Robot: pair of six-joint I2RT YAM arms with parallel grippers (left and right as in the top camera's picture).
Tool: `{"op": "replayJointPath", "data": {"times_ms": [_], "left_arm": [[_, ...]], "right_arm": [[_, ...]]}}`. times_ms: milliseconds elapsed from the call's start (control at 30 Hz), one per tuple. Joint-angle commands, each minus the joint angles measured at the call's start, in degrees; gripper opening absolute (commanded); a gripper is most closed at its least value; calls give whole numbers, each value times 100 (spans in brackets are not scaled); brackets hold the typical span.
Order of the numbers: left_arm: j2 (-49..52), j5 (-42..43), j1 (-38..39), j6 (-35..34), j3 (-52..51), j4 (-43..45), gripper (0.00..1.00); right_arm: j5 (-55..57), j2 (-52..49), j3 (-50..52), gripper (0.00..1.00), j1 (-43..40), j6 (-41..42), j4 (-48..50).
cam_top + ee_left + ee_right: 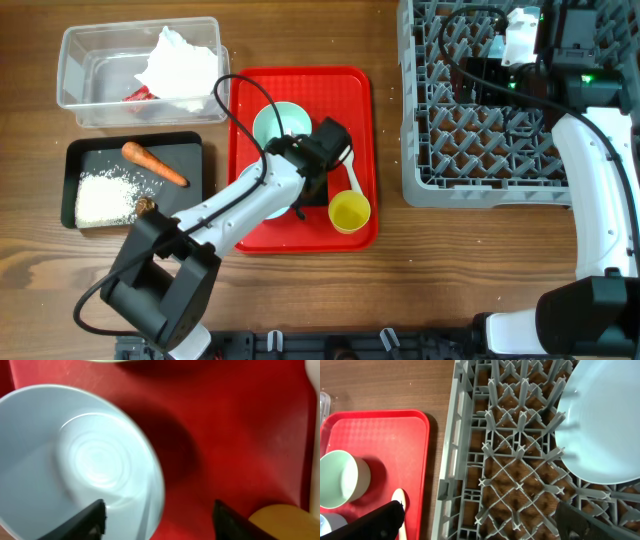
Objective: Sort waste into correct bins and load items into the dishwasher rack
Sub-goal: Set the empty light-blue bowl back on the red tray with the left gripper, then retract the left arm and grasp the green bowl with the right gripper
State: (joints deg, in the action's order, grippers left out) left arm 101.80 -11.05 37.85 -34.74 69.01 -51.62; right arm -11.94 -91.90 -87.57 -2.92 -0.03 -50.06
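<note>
Dishwasher rack (pixel 480 120): grey, upper right of the overhead view; light blue plate (pixel 605 425) stands among its pegs.
Red tray (pixel 300 85): centre, carrying teal bowl (pixel 280 122), light blue bowl (pixel 75 460), yellow cup (pixel 349 212), white spoon (pixel 352 178).
Clear tub (pixel 95 65): upper left, napkin (pixel 180 60) inside.
Black tray (pixel 185 205): just below, carrot (pixel 155 165) and rice (pixel 105 195) inside.
Right gripper (pixel 485 525): over the rack, fingers spread, empty.
Left gripper (pixel 160 510): fingers spread, straddling the light blue bowl's rim.

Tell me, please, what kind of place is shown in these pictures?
Probably a robot test bench set up like a cafeteria dish-return station, not a real kitchen. A grey dishwasher rack sits on a wooden table beside a red tray, with a clear tub and a black tray holding waste.
</note>
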Motion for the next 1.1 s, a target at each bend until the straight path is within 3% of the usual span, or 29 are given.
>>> {"op": "replayJointPath", "data": {"times_ms": [0, 100, 333, 433, 600, 700, 833, 967, 1067], "left_arm": [[-229, 184, -365, -20, 686, -205, 72], [-507, 358, -595, 125, 1191, -334, 78], [-881, 1869, -658, 1770, 1405, -249, 86], [-881, 2044, -658, 1985, 1405, -249, 90], [-881, 2745, -662, 3045, 1405, -669, 91], [-881, 2684, -942, 2835, 1425, -708, 89], [-881, 2691, -2041, 2017, 1534, -616, 90], [-881, 2767, -2981, 1860, 1534, -343, 93], [-881, 2776, -3493, 1858, 1534, -216, 94]], "right_arm": [[-103, -79, -7, 100, 7, 306, 50], [-407, -79, -7, 100, 7, 308, 50], [-442, -79, -7, 100, 7, 308, 79], [-446, -79, -7, 100, 7, 326, 96], [-466, -81, -7, 100, 7, 343, 70], [-970, -127, -7, 100, 50, 457, 114], [-1211, -365, -7, 100, 546, 973, 444], [-1121, -780, -7, 100, 1467, 1751, 1213], [-909, -1294, -7, 96, 2310, 2771, 1910]]}}
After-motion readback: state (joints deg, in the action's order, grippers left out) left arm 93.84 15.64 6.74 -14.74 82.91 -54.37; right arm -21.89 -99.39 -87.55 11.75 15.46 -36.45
